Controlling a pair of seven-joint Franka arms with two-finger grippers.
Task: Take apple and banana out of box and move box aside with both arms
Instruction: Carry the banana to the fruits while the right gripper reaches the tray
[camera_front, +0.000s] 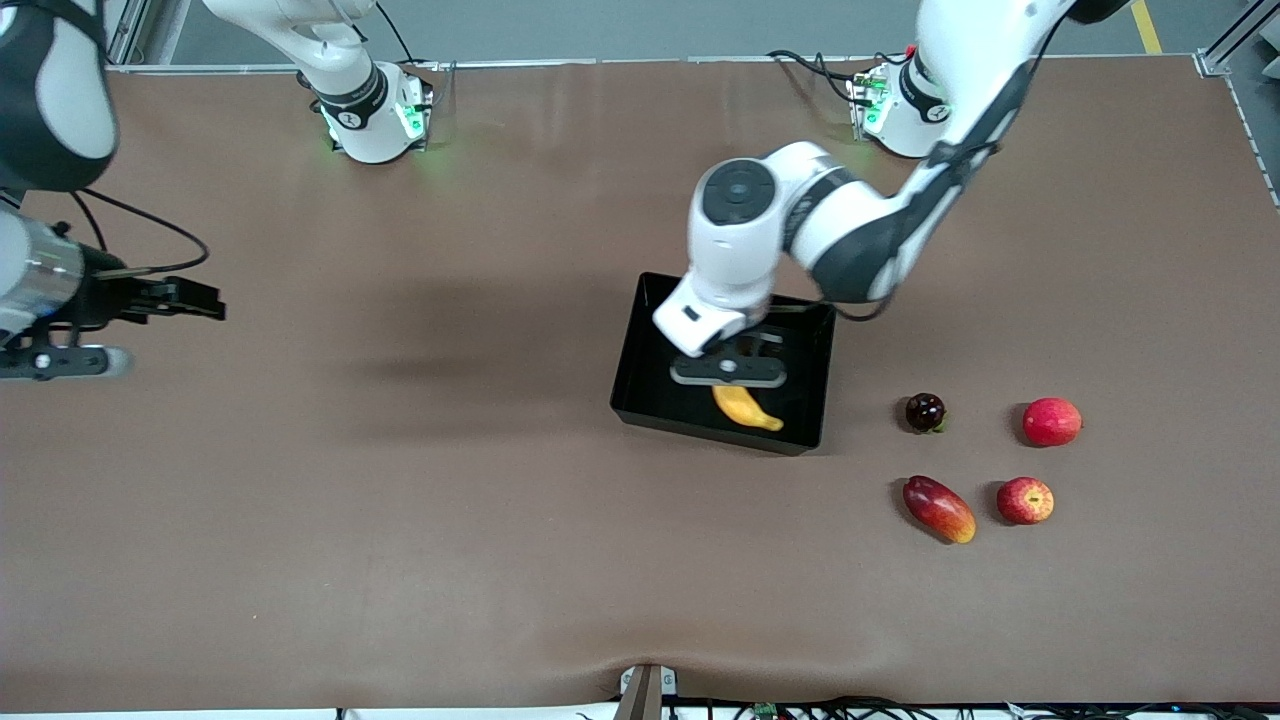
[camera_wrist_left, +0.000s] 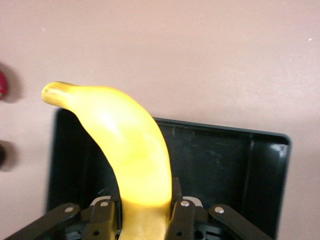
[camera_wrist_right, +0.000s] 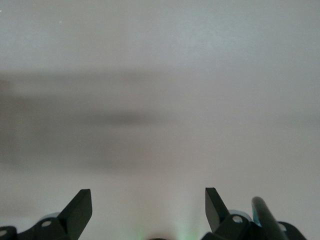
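Brown matting covers the whole table (camera_front: 400, 500), flat and mostly bare. Over the box (camera_front: 640, 385), the left gripper (camera_wrist_left: 142, 212) is clamped on the banana (camera_wrist_left: 125, 150) near one end, its fingers (camera_wrist_left: 102, 220) pressing either flank while the rest of the fruit curves out over the box wall. A banana is light but soft and smooth-skinned, so I judge a firm, gentle hold suits it, and one nearer the middle would swing less. The box looks stiff, light and glossy, best taken by its low walls, one arm to each side. The apple (camera_front: 1025, 500) already lies on the mat toward the left arm's end, beside a mango (camera_front: 938, 508), with a pink-red fruit (camera_front: 1051, 421) and a dark fruit (camera_front: 925, 411) farther from the camera. Open mat lies toward the right arm's end, where the right gripper (camera_wrist_right: 148, 210) moves with its fingers spread and empty.
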